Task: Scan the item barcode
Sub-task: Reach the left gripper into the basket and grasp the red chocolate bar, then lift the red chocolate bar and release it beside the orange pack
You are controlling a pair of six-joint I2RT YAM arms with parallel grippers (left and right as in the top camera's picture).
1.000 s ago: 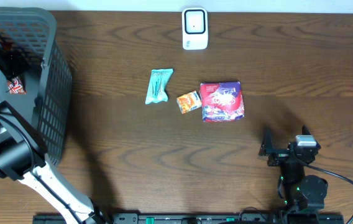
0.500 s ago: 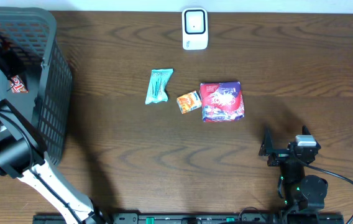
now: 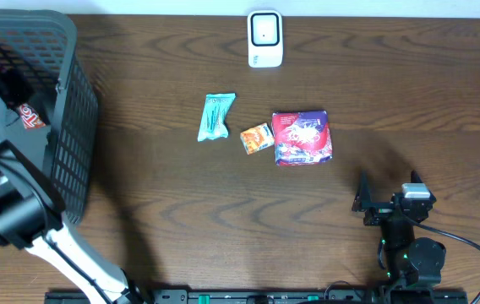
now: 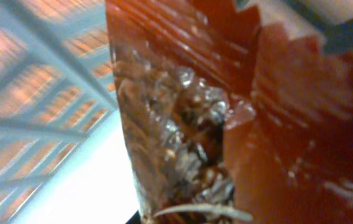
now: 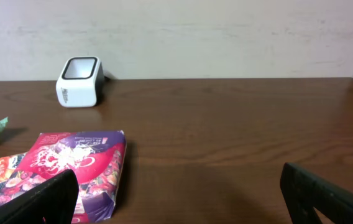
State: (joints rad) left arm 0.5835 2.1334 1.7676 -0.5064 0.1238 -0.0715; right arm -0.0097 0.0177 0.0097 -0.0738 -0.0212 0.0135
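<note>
Red packet (image 4: 183,124) is now pinched by left pincer (image 3: 22,108) in basket (image 3: 71,127); right pincer (image 5: 179,199) is spread. Scanner (image 3: 264,38) pass is judged next.

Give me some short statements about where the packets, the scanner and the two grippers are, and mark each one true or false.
1. The white scanner stands on the far side of the table, apart from the packets. True.
2. The teal packet lies inside the basket. False: it lies on the table, left of the orange packet.
3. The left gripper is inside the basket, shut on a red packet. True.
4. The right gripper holds the purple-and-red package. False: it is open and empty near the front edge; the package lies on the table.
</note>
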